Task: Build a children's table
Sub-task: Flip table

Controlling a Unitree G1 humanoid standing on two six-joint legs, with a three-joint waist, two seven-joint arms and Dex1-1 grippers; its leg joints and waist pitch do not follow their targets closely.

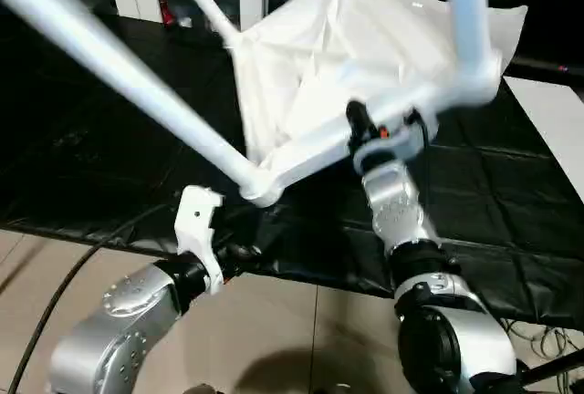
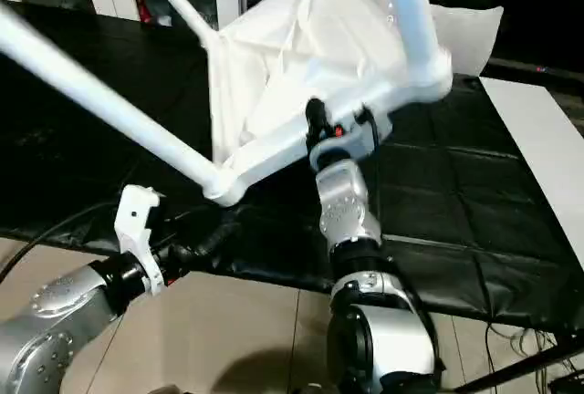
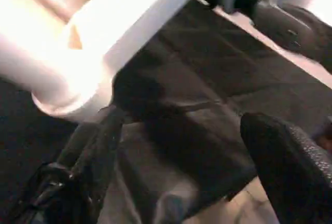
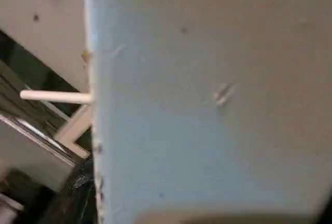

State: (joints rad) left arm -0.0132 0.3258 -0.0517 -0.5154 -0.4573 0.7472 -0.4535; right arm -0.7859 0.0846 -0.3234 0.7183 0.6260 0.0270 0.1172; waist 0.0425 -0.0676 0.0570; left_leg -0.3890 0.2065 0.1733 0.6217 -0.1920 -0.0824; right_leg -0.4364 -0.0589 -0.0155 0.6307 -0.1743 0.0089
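With the children's table (image 1: 365,57) tilted at upper centre, clamped at its edge by the right gripper (image 1: 388,129), the left gripper (image 3: 181,146), spread wide and empty below the lower-left corner socket (image 1: 260,189), should regrasp before turning.

no readable text, no labels, no numbers

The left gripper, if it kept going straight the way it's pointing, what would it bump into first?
Probably the table's corner socket, where a leg plugs in. It sits just ahead of the open left gripper, slightly off to one side, with black sheet behind it. Depth is hard to judge.
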